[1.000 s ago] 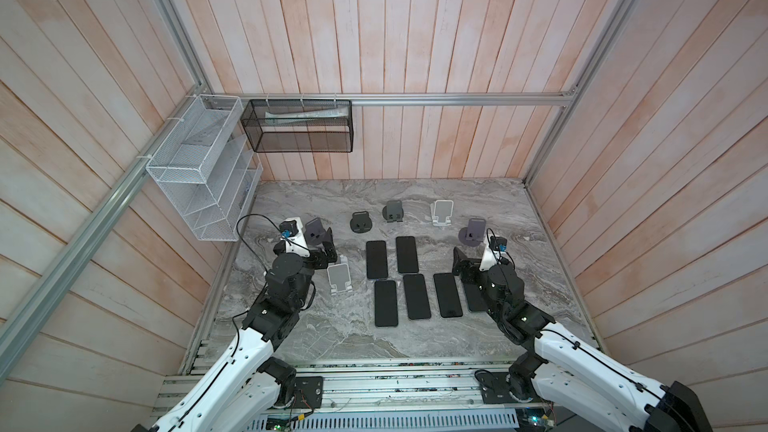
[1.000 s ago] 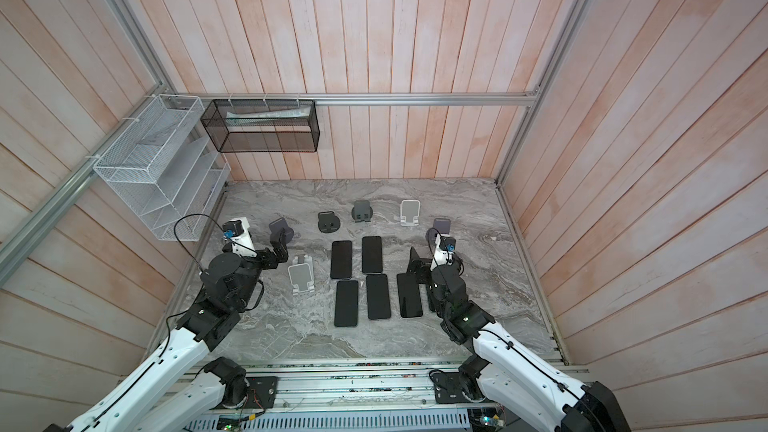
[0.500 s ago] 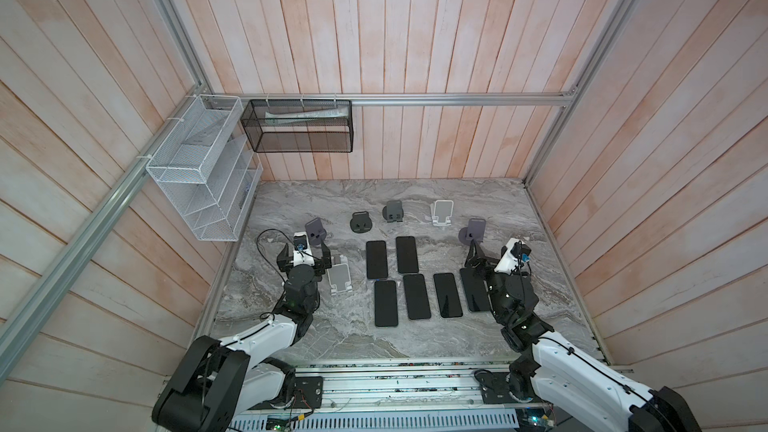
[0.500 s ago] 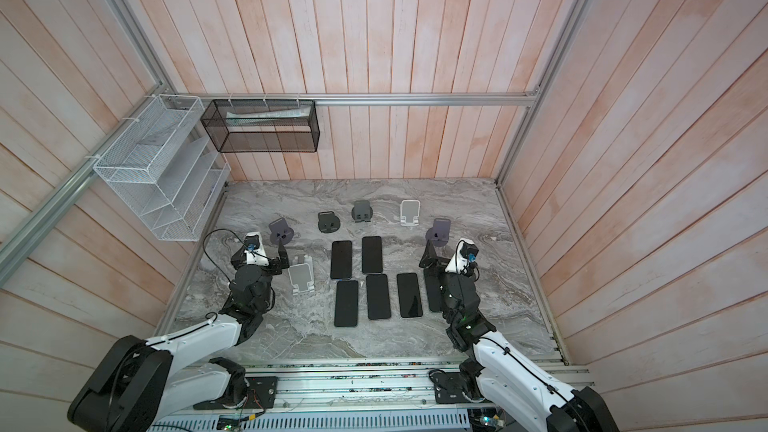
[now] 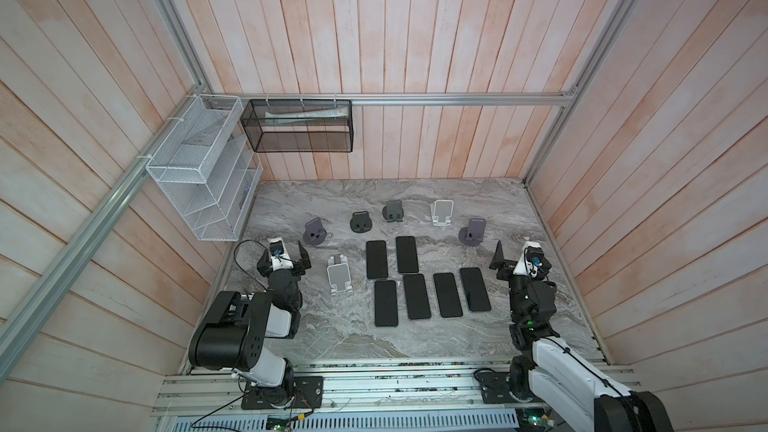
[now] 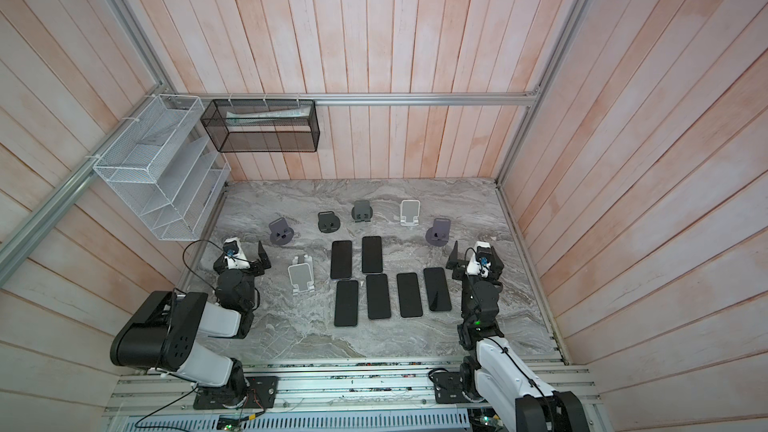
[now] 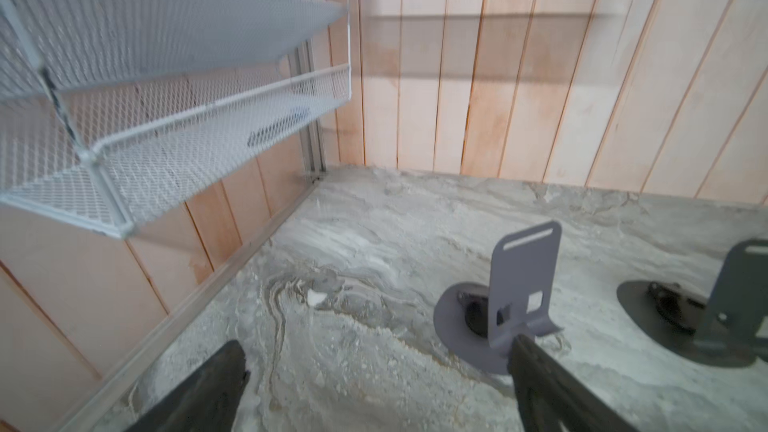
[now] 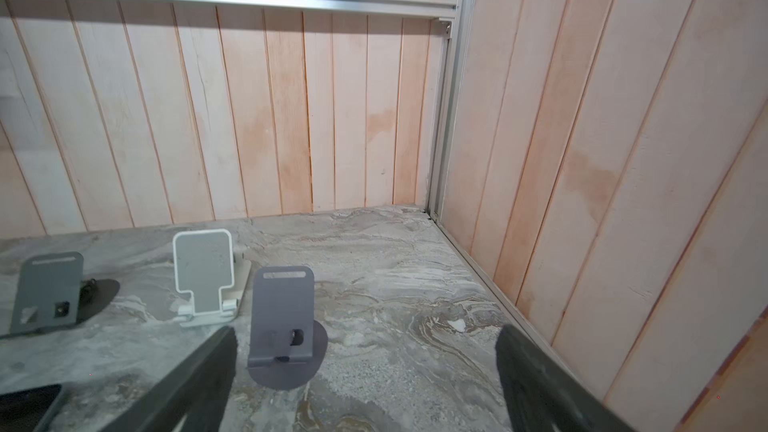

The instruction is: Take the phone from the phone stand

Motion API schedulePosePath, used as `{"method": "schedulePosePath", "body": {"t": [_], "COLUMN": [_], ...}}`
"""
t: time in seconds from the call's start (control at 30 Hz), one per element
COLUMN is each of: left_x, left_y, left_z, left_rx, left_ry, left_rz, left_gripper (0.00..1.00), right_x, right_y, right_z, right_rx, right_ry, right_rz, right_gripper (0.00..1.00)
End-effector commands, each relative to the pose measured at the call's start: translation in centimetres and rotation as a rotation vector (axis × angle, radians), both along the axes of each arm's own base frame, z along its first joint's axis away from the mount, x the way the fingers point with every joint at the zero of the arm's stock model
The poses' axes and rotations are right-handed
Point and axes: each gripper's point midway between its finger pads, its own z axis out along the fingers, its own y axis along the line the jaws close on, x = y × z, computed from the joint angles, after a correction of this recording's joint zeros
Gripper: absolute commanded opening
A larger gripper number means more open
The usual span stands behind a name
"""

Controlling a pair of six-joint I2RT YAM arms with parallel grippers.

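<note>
Several black phones (image 5: 407, 254) (image 6: 371, 254) lie flat on the marble table (image 5: 353, 338) in two rows. Several phone stands ring them, among them a purple one (image 5: 314, 231) (image 7: 524, 280), a white one (image 5: 340, 278) and another purple one (image 5: 472, 232) (image 8: 282, 317); every stand in view is bare. My left gripper (image 5: 282, 253) (image 6: 241, 257) (image 7: 376, 347) is open at the left wall, just short of the purple stand. My right gripper (image 5: 519, 257) (image 6: 476, 259) (image 8: 365, 336) is open at the right, beside the rightmost phone (image 5: 475, 288), holding nothing.
A white mesh shelf rack (image 5: 203, 168) (image 7: 174, 89) hangs on the left wall above my left gripper. A black mesh basket (image 5: 299, 126) hangs on the back wall. Wooden walls close in three sides; an aluminium rail (image 5: 374, 380) runs along the near edge.
Both arms have moved apart toward the side walls. The left arm has folded in on itself; the right gripper has slid right, off the rightmost phone. Both stayed open.
</note>
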Motion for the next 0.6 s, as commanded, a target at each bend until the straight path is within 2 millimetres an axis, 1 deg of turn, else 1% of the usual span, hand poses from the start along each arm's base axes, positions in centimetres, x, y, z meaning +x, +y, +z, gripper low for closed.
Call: {"method": "schedulePosePath", "body": {"t": [0.0,0.03,0.07,0.1,0.17,0.2,0.23,0.27,0.3,0.37,0.47,0.57], "left_x": [1.9,2.4,2.3,2.3,2.2,2.3,2.3,2.3,2.2,2.3,2.3,2.3], "left_y": [-1.3,-1.3,-1.3,-1.2,-1.1,-1.2,-1.2,-1.2,-1.2,-1.2,-1.2,-1.2], "left_z": [0.4,0.4,0.0,-0.2,0.2,0.0,-0.1,-0.1,0.0,0.0,0.0,0.0], "left_rx": [-0.046,-0.045,-0.061,-0.057,-0.053,-0.058,-0.059,-0.057,-0.056,-0.058,-0.059,-0.059], "left_ry": [-0.006,0.01,0.043,0.043,0.016,0.035,0.045,0.035,0.031,0.04,0.037,0.037], "left_rz": [-0.094,-0.093,-0.101,-0.094,-0.094,-0.095,-0.097,-0.094,-0.094,-0.094,-0.096,-0.094], "left_gripper": [1.0,1.0,1.0,1.0,1.0,1.0,1.0,1.0,1.0,1.0,1.0,1.0], "right_x": [0.5,0.6,0.9,1.0,0.9,1.1,1.3,1.8,2.7,5.4,5.0,5.1], "right_y": [0.4,0.3,0.1,-0.1,-0.5,-1.4,-2.1,-2.9,-3.5,-4.1,-4.0,-4.0], "right_z": [-0.8,-1.4,-2.2,-2.7,-3.7,-4.1,-3.6,-4.4,-5.3,-6.9,-6.2,-6.4], "right_rx": [-0.013,-0.006,-0.009,0.006,0.029,0.051,0.052,0.064,0.094,0.135,0.116,0.115], "right_ry": [-0.02,-0.022,-0.01,-0.016,-0.03,-0.041,-0.075,-0.041,0.025,0.17,0.107,0.119], "right_rz": [0.064,0.065,0.057,0.055,0.032,-0.021,-0.059,-0.123,-0.154,-0.137,-0.168,-0.168], "right_gripper": [0.98,0.98,0.98,0.98,0.98,0.98,0.98,0.98,0.98,0.98,0.98,0.98]}}
